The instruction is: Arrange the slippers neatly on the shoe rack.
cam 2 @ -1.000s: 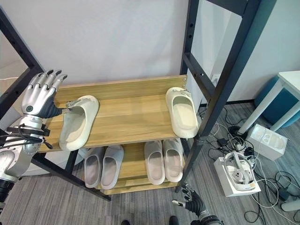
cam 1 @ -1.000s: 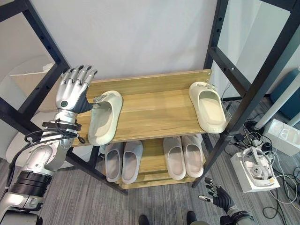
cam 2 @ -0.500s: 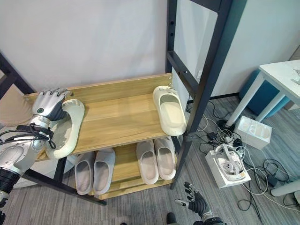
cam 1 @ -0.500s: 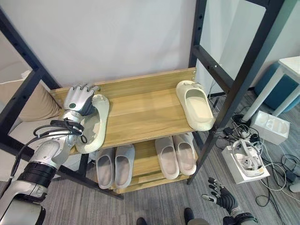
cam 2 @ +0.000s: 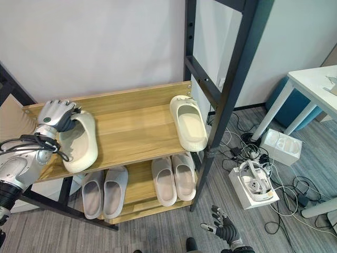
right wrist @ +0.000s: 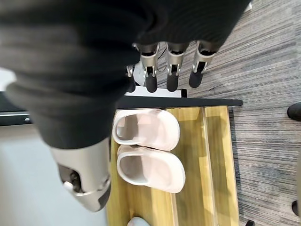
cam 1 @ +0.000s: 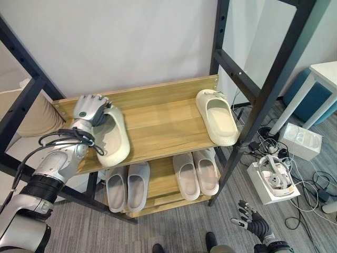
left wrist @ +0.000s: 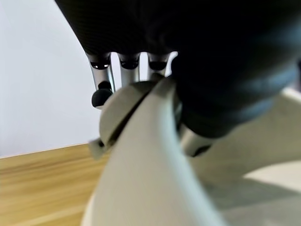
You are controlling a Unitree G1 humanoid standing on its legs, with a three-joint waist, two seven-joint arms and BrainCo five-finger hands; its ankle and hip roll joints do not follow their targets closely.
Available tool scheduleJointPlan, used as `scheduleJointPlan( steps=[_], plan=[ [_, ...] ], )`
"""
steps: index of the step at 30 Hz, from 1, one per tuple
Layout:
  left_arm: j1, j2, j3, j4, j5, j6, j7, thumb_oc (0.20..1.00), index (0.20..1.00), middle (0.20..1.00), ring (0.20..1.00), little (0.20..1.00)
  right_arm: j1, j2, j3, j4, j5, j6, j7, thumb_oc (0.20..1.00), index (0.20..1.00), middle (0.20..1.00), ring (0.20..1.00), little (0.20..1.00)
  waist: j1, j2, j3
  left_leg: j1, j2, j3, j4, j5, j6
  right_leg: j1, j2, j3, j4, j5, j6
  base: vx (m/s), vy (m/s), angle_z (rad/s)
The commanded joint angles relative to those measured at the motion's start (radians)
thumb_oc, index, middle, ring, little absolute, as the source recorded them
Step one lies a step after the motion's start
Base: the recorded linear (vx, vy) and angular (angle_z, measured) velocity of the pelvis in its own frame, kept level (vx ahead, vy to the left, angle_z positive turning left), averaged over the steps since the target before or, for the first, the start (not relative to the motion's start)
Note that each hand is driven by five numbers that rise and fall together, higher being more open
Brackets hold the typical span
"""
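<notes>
One cream slipper point(cam 1: 111, 138) held by left hand point(cam 1: 90, 109) on shoe rack point(cam 1: 158, 124).

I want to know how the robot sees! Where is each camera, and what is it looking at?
Left eye: on the head, looking down at the rack; left hand grips a slipper.
Right eye: beside it, same scene; right hand low.
Left wrist: behind the fingers, facing that slipper.
Right wrist: looking down at the lower pair, which the eyes also see.
</notes>
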Motion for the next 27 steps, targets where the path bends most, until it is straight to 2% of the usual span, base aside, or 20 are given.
scheduleJointPlan(
  steps=[1,7,18,27],
  plan=[
    [-0.174,0.029,0.001,-0.009,0.011,-0.033,0.02,0.2,0.2,0.2,0.2,0.2,-0.023,0.001,-0.003,-0.079,0.034,-0.029,0.009,1.0,1.0,1.0,1.0,1.0,-0.006,-0.007,0.016,0.105,0.029,-0.07,0.0,-0.129,-0.05,0.016,-0.026,-0.059,0.001,-0.033,0.075,0.0,-0.017,0.03],
    [-0.303,-0.007,-0.12,-0.07,0.057,-0.065,0.016,0.2,0.2,0.2,0.2,0.2,-0.023,0.0,0.004,-0.076,0.08,-0.034,0.007,1.0,1.0,1.0,1.0,1.0,-0.021,0.0,0.021,0.105,0.031,-0.071,0.0,-0.128,-0.051,0.016,-0.024,-0.057,0.001,-0.034,0.077,0.0,-0.005,0.0],
    [-0.44,-0.065,-0.262,0.036,0.096,-0.052,0.032,0.2,0.2,0.2,0.2,0.2,0.001,-0.017,-0.016,-0.083,0.123,-0.051,-0.002,1.0,1.0,1.0,1.0,1.0,-0.086,0.013,0.031,0.107,0.048,-0.019,0.0,-0.122,-0.06,-0.02,-0.008,-0.006,0.001,-0.022,0.081,0.0,-0.03,-0.08],
    [-0.468,-0.086,-0.289,0.192,0.083,-0.008,0.045,0.2,0.2,0.2,0.2,0.2,0.022,-0.019,-0.027,-0.093,0.139,-0.066,-0.01,1.0,1.0,1.0,1.0,1.0,-0.129,0.015,0.034,0.114,0.064,0.025,0.0,-0.116,-0.069,-0.048,0.01,0.038,0.001,-0.013,0.076,0.0,-0.042,-0.21]
  ],
)
